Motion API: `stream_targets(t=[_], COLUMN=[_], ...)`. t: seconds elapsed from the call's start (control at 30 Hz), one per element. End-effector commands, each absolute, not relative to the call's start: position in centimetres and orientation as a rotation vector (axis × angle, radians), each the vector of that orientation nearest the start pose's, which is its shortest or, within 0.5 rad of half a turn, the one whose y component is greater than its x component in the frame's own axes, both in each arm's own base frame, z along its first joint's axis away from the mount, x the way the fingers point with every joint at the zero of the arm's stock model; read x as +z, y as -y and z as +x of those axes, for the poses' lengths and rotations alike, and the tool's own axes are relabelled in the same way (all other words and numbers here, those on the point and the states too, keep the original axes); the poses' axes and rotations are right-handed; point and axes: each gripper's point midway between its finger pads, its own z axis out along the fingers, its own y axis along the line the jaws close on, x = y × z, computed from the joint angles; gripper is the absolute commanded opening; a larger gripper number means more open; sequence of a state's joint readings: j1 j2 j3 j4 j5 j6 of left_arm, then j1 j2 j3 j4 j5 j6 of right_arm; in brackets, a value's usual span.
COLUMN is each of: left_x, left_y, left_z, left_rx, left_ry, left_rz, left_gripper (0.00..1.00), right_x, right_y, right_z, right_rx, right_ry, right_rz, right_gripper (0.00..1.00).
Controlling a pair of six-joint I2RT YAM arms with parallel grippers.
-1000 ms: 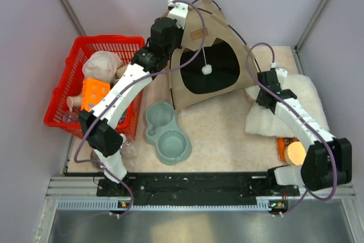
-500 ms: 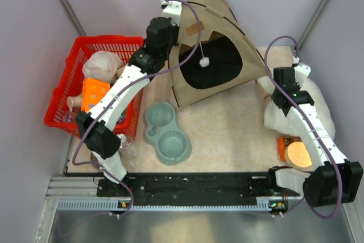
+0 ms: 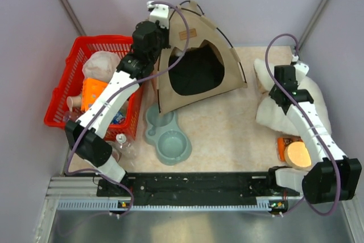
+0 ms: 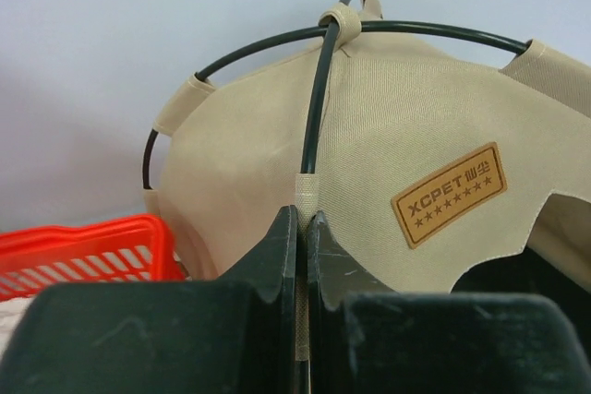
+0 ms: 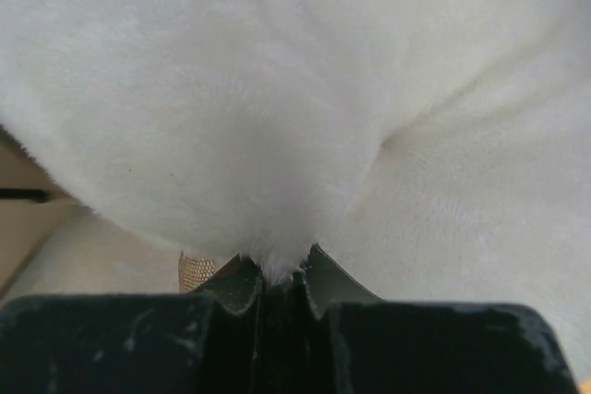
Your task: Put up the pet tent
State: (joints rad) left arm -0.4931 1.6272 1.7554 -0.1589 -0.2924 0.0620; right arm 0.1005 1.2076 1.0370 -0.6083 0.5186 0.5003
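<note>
Enclosure: pale lilac-grey walls (image 3: 273,4) on three sides — plain, matte. Slim metal corner posts (image 3: 63,1) slant up at the two back corners. Tabletop (image 3: 227,135) beige, speckled. Near edge — black rail (image 3: 193,185) on an aluminium frame (image 3: 62,189). Light even, shadows soft.

Tan tent (image 3: 206,33), red basket (image 3: 105,39), white cushion (image 3: 269,113)

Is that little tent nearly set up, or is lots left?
Mostly up: the pet tent stands with poles arched and doorway open. In hand: the left tool pinches its front seam, and the right tool grips the cushion. Left: the cushion lies outside the tent, probably to go inside.
</note>
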Motion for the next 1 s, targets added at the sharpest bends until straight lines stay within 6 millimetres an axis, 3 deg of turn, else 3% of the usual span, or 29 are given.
stream_targets(t=[0.0,0.1,0.13,0.23,0.37,0.57,0.8,0.97], left_x=[43.2,42.6,43.3,42.6,40.4,39.3,38.0,41.8], left_y=[22.3,23.5,23.9,24.6,25.3,26.6,27.4,27.3], left_z=[46.4,46.5,46.6,46.9,47.4,47.8,48.0,48.0], left_rx=[-0.312,-0.381,-0.405,-0.429,-0.466,-0.550,-0.597,-0.605], left_ry=[-1.493,-1.509,-1.477,-1.481,-1.503,-1.504,-1.510,-1.428], left_rz=[0.229,0.230,0.236,0.249,0.236,0.190,0.158,0.147], left_gripper=[0.00,0.00,0.00,0.00,0.00,0.00,0.00,0.00], right_x=[31.1,35.8,37.5,41.9,45.8,48.8,50.1,51.3], right_y=[0.6,-1.4,-2.0,-3.3,-6.2,-11.3,-13.4,-13.6], right_z=[35.8,35.3,34.8,32.9,30.4,26.2,22.5,20.6], right_rx=[0.061,0.193,0.237,0.318,0.446,0.675,0.770,0.795], right_ry=[-1.819,-1.743,-1.705,-1.610,-1.543,-1.485,-1.447,-1.415], right_rz=[0.554,0.453,0.419,0.314,0.122,-0.184,-0.359,-0.386], right_gripper=[0.00,0.00,0.00,0.00,0.00,0.00,0.00,0.00])
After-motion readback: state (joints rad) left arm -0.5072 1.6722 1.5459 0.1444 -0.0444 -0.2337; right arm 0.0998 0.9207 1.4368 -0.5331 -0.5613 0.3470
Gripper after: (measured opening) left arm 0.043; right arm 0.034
